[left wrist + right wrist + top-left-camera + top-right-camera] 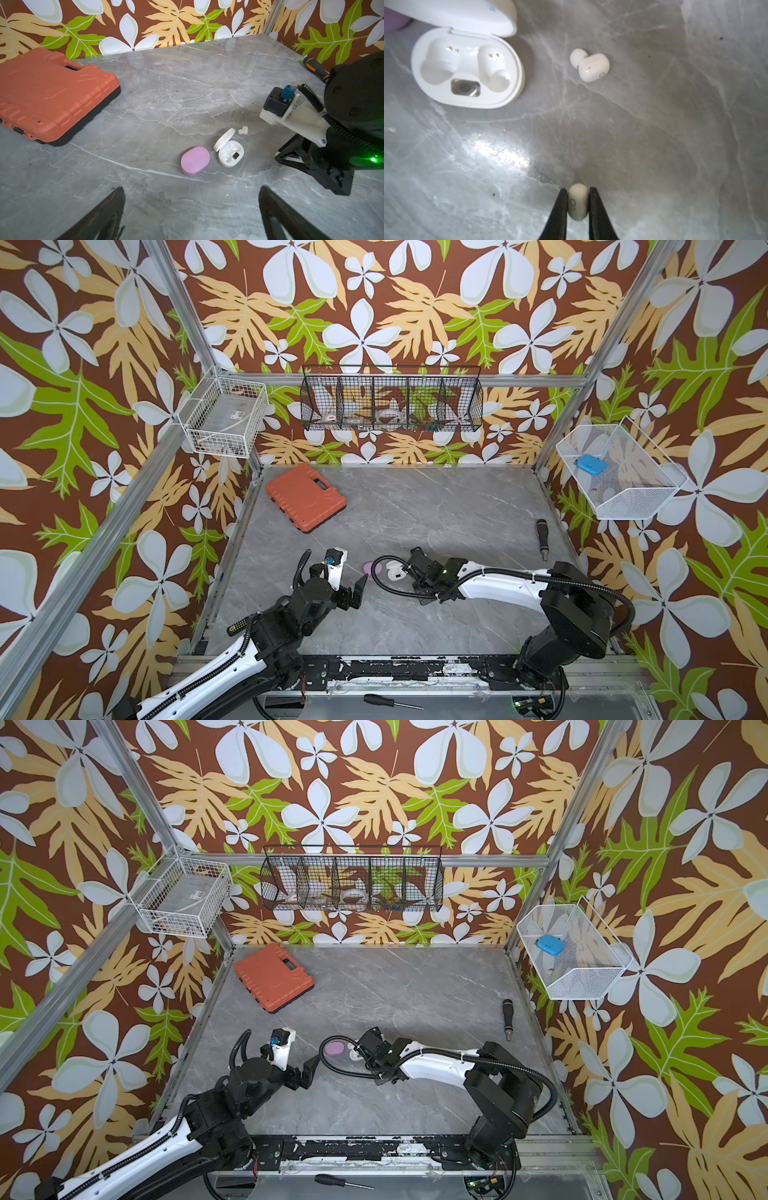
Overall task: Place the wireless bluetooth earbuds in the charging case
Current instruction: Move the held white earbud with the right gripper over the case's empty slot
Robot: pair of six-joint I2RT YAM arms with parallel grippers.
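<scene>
White case (393, 571) just beside lilac case (368, 568); orange toolbox (305, 498) behind.

Top views look down — wrist views low, near table (187, 83).

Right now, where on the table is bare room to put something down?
Bare: the wide middle between the orange tool case and the screwdriver. Crowded: around the open white charging case, lilac case and loose white earbud.

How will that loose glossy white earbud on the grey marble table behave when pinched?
The loose white earbud looks smooth and glossy, so it may slip out of a pinch. Its rounded body with an off-centre tip suggests it could roll or pivot on the polished grey table if nudged. It looks tiny and rigid, probably light.
</scene>
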